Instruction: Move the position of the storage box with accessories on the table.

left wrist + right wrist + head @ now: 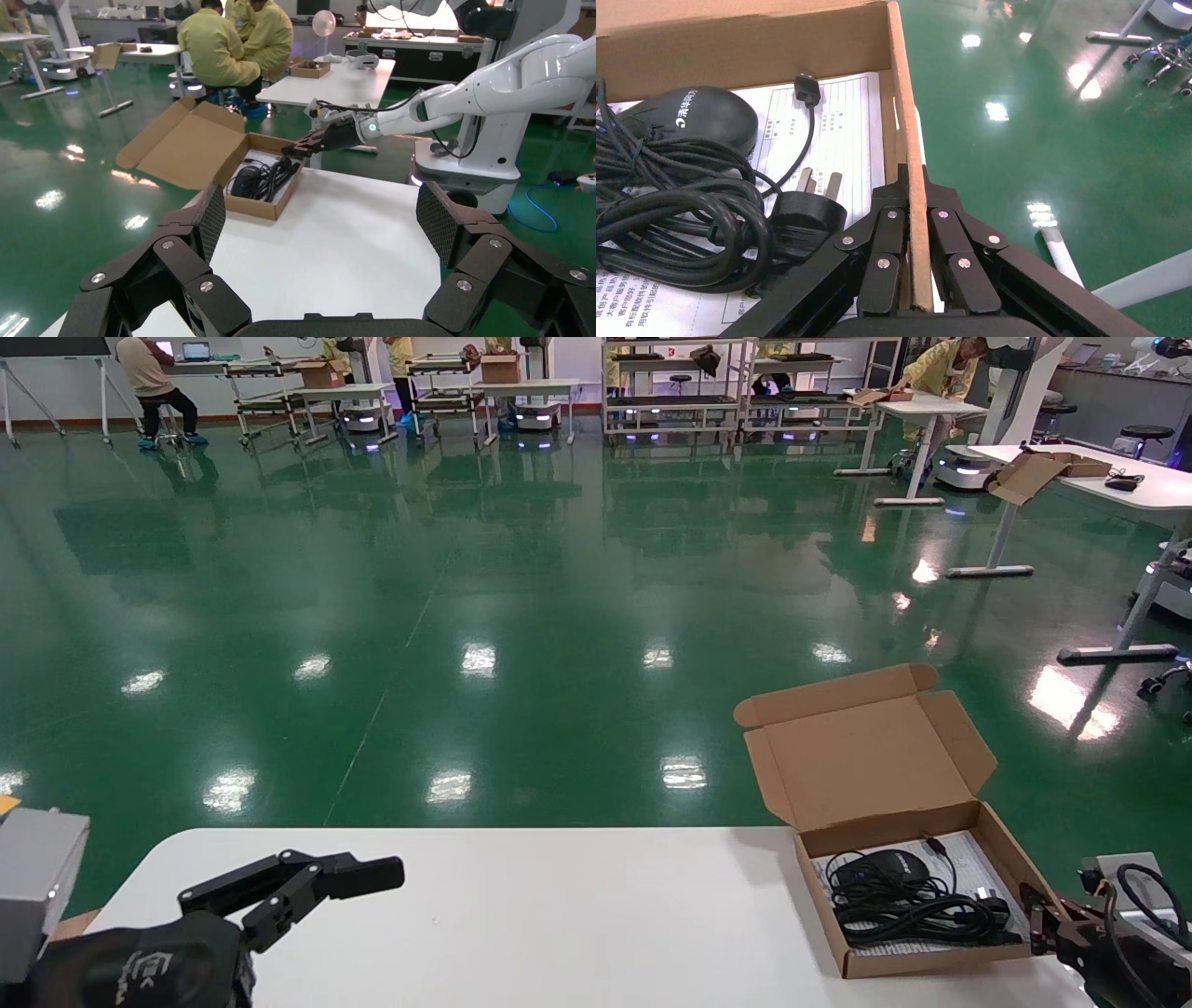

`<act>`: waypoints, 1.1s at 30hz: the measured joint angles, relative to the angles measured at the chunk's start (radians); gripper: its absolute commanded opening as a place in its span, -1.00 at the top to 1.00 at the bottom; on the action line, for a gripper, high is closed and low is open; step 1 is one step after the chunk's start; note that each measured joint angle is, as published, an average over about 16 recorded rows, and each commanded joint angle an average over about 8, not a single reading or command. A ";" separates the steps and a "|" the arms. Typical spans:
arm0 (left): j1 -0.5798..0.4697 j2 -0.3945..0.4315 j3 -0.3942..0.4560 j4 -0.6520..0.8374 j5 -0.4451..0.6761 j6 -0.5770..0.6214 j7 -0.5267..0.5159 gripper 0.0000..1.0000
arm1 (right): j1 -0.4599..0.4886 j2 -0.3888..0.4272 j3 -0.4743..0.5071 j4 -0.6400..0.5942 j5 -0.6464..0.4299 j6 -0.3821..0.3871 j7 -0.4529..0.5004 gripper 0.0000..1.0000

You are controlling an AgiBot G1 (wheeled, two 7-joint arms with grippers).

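- The storage box point(917, 868) is seen at the far right corner of the table point(559, 915), its lid flap folded back and standing open over the table's far edge.
- The accessories point(908, 896) lie inside: a black mouse point(687, 116), a coiled cable point(680, 225) with a plug point(807, 210), all over a printed paper sheet point(828, 126).
- The right gripper point(911, 232) is pressed together on the box's right side wall, one finger inside the tray and one outside, so the cardboard is pinched between them.
- The left gripper point(323, 217) is held spread and empty above the near left part of the table, well apart from the box.
- The step in hand is judged to be the release of that one wall.
- Thin corrugated wall is likely to bend, so any pull is best kept low and slow, with the base kept flat on the table.
- A sideways slide towards the middle of the table is preferred over a lift, since a tilt could spill the mouse and cable.
- The open lid should be watched, as it may swing when the box moves.
- The inner finger sits just beside the plug; the cable should not be caught.
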 measured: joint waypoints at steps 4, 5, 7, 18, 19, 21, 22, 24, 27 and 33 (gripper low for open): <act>0.000 0.000 0.000 0.000 0.000 0.000 0.000 -1.00 | -0.001 -0.001 0.004 -0.003 0.005 -0.002 -0.013 -1.00; 0.000 0.000 0.000 0.000 0.000 0.000 0.000 -1.00 | -0.001 -0.002 0.005 -0.004 0.007 -0.002 -0.016 -1.00; 0.000 0.000 0.000 0.000 0.000 0.000 0.000 -1.00 | -0.001 -0.002 0.006 -0.006 0.009 -0.001 -0.022 -1.00; 0.000 0.000 0.000 0.000 0.000 0.000 0.000 -1.00 | 0.002 0.003 0.014 -0.009 0.019 -0.005 -0.046 -1.00; 0.000 0.000 0.000 0.000 0.000 0.000 0.000 -1.00 | 0.003 0.004 0.014 -0.008 0.020 -0.006 -0.048 -1.00; 0.000 0.000 0.000 0.000 0.000 0.000 0.000 -1.00 | 0.006 0.008 0.015 -0.008 0.022 -0.010 -0.049 -1.00; 0.000 0.000 0.000 0.000 0.000 0.000 0.000 -1.00 | 0.008 0.010 0.016 -0.008 0.022 -0.013 -0.050 -1.00; 0.000 0.000 0.000 0.000 0.000 0.000 0.000 -1.00 | 0.013 0.015 0.017 -0.007 0.023 -0.018 -0.051 -1.00; 0.000 0.000 0.000 0.000 0.000 0.000 0.000 -1.00 | 0.024 0.023 0.018 -0.005 0.024 -0.027 -0.051 -1.00; 0.000 0.000 0.000 0.000 0.000 0.000 0.000 -1.00 | 0.063 0.040 0.018 0.000 0.025 -0.048 -0.038 -1.00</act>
